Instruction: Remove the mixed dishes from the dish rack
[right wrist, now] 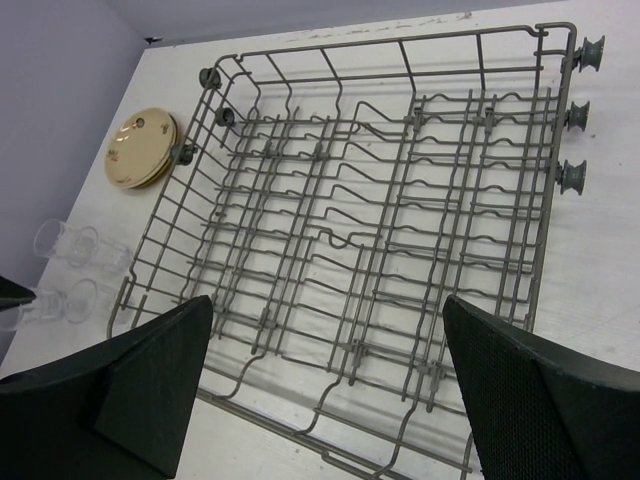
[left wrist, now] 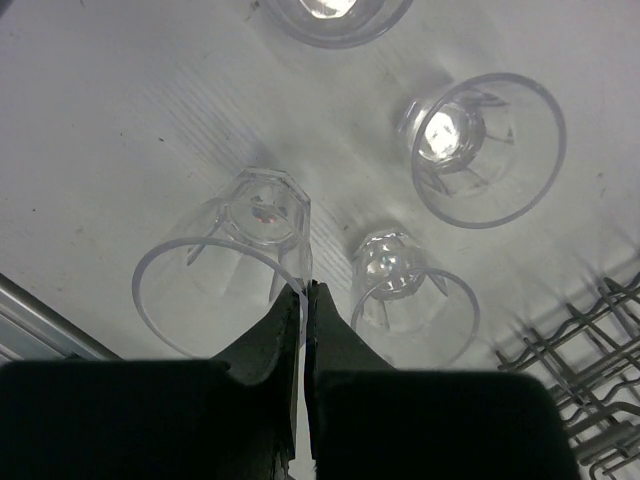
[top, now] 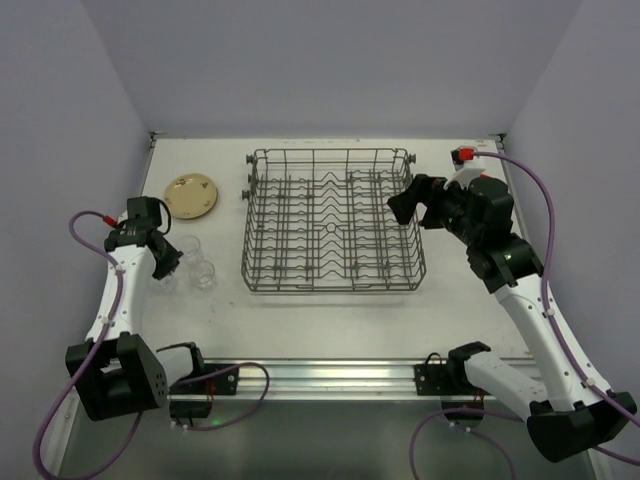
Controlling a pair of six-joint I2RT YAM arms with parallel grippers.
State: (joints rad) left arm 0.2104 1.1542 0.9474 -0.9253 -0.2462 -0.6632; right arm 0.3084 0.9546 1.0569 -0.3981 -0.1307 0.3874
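The grey wire dish rack (top: 333, 288) sits mid-table with nothing in it; the right wrist view looks down into it (right wrist: 400, 42). Two stacked beige plates (top: 190, 193) (right wrist: 140, 148) lie on the table left of the rack. Several clear glasses (top: 205, 272) stand upright in a group at the left. My left gripper (top: 165, 262) (left wrist: 303, 292) is shut on the rim of one clear glass (left wrist: 240, 260), with another glass (left wrist: 410, 300) close beside it. My right gripper (top: 405, 205) (right wrist: 325, 305) hangs open over the rack's right side, nothing between its fingers.
Two more glasses (left wrist: 485, 145) (left wrist: 335, 15) stand beyond the held one. The rack's corner (left wrist: 590, 350) is close on the right of the glasses. Grey knobs (right wrist: 575, 115) stick out from the rack's sides. Walls enclose the table on three sides.
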